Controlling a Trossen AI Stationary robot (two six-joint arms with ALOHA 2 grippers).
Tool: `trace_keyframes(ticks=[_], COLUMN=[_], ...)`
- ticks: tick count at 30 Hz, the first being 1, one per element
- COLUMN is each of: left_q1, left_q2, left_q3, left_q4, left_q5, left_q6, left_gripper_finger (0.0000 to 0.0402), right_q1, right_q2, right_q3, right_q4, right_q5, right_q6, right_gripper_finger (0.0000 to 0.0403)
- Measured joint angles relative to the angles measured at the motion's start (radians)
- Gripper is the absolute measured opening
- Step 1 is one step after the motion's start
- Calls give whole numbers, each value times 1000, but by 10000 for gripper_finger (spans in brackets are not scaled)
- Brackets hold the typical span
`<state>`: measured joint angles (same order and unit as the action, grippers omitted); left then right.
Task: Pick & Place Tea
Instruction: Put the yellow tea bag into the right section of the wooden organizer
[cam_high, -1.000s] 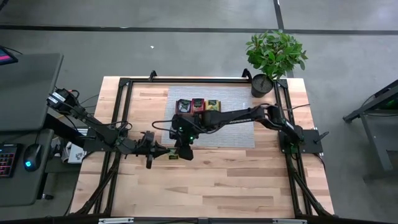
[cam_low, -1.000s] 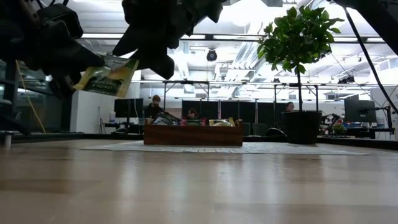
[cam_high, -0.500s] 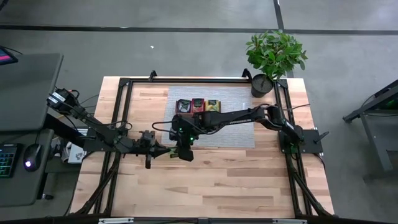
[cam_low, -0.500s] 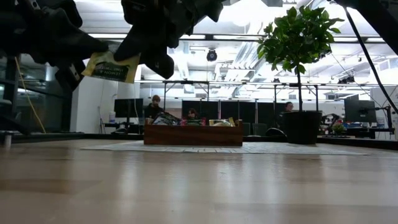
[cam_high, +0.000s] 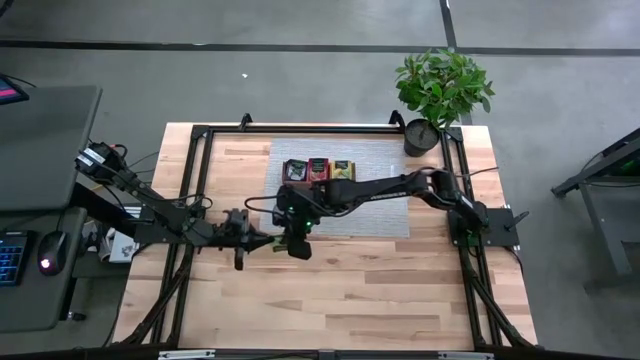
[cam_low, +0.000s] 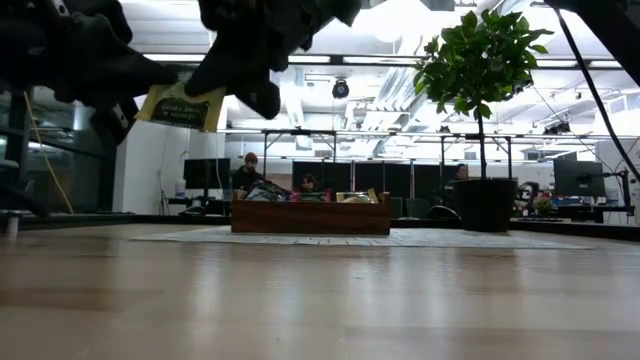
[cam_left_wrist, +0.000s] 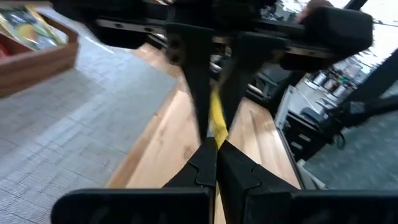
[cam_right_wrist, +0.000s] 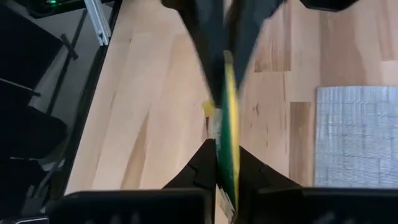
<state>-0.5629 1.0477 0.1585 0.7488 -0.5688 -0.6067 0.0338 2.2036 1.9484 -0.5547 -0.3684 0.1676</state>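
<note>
Here, in the high view, the left gripper (cam_high: 262, 243) and the right gripper (cam_high: 297, 246) meet above the wooden surface (cam_high: 350, 290), in front of the grey mat (cam_high: 380, 215). In the low view, both grippers' fingers pinch one yellow-green tea packet (cam_low: 182, 106) in the air. In each wrist view, the fingers are narrow, closed on the packet's thin edge.

Bright even overhead light, ceiling glare behind (low view), wrist views blurred w/ motion
</note>
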Motion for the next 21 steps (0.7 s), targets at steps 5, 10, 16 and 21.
trace_keyframes(ticks=[5,10,16,21], left_q1=[0,0,0,0], left_q2=[-2,1,0,0], left_q3=[3,-2,-2,-1], left_q4=[-2,-19,51,158], left_q5=[-57,-143,-210,-253], left_q6=[9,35,127,259], left_gripper_finger=[1,1,13,84], right_q1=[8,20,19,20], right_q2=[-32,-81,-131,-197], right_q3=[0,1,1,2], right_q4=[-56,-143,-170,-139], right_q5=[66,137,245,343], right_q6=[-16,-30,-30,-14], right_gripper_finger=[9,9,9,9])
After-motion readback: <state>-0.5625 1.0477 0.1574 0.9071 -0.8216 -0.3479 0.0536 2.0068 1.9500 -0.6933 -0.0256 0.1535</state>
